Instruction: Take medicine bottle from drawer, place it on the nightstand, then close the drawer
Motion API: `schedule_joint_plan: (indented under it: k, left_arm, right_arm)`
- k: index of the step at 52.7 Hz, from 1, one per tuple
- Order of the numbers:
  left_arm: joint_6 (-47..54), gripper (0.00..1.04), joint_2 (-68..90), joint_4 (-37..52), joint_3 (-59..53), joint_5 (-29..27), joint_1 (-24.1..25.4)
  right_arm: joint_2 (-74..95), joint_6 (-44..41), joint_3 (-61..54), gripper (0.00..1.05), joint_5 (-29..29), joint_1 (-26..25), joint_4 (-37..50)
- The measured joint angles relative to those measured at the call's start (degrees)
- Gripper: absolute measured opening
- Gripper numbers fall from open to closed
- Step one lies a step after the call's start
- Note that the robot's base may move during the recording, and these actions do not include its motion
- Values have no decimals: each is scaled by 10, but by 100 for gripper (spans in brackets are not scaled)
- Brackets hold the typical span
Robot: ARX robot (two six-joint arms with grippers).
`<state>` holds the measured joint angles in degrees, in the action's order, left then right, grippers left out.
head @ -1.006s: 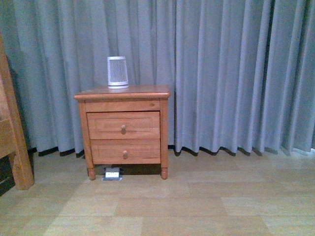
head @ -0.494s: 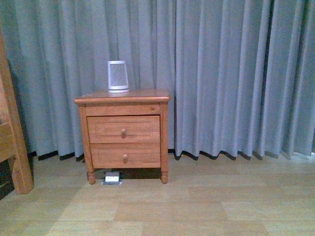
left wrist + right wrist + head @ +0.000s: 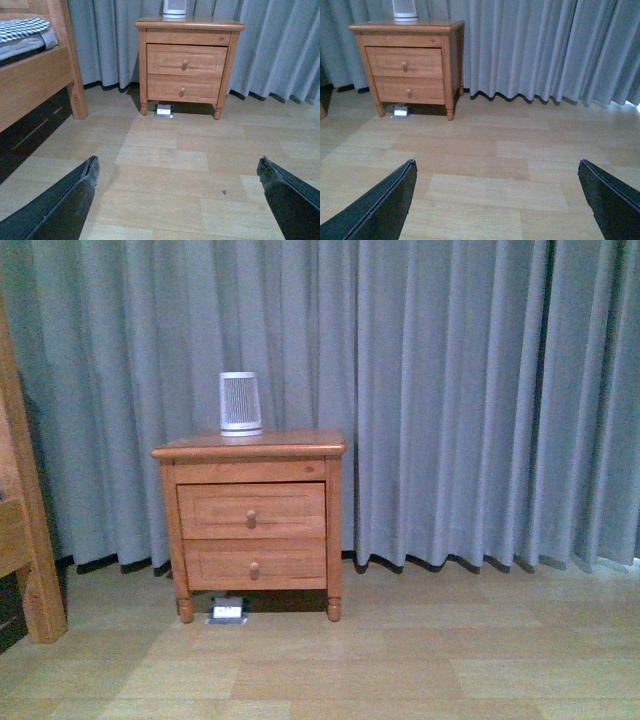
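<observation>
small orange-brown wooden nightstand [image 3: 250, 448] well ahead, both drawers shut. tiny white medicine bottle not visible, presumably inside upper drawer [image 3: 215, 510]. left fingers [image 3: 65, 205] spread wide, empty; right fingers [image 3: 380, 205] likewise. step: approach, centre one arm on round wooden knob [image 3: 251, 519], pull straight out. ribbed white-grey device [image 3: 240, 403] on glossy top. pale plank floor [image 3: 400, 660], grey pleated curtain [image 3: 450, 390], wooden bed post [image 3: 25, 540] left.

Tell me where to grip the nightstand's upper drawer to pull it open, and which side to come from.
Grip the round knob at the middle of the upper drawer, coming straight in from the front, one finger on each side. The drawer sits shut and its flat front shows no free edge to catch; the knob alone sticks out, so it is likely the best hold.
</observation>
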<state>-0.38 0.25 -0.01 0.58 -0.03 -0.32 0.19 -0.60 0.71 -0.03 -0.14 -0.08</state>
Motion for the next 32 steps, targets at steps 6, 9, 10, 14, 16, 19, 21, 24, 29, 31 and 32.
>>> schedule_joint_plan:
  k: [6,9,10,14,16,19,21,24,29,31,32]
  left_arm:
    - [0,98,0,0,0,0,0]
    - [0,98,0,0,0,0,0]
    - [0,98,0,0,0,0,0]
    - [0,98,0,0,0,0,0]
    - [0,98,0,0,0,0,0]
    - [0,98,0,0,0,0,0]
    - [0,98,0,0,0,0,0]
    - [0,98,0,0,0,0,0]
    - [0,98,0,0,0,0,0]
    - [0,98,0,0,0,0,0]
    - [0,98,0,0,0,0,0]
  right_arm:
    - [0,0,0,98,0,0,0]
    - [0,0,0,98,0,0,0]
    - [0,0,0,98,0,0,0]
    - [0,0,0,98,0,0,0]
    - [0,0,0,98,0,0,0]
    - [0,0,0,98,0,0,0]
    - [0,0,0,98,0,0,0]
    - [0,0,0,98,0,0,0]
    - [0,0,0,98,0,0,0]
    - [0,0,0,98,0,0,0]
    - [0,0,0,98,0,0,0]
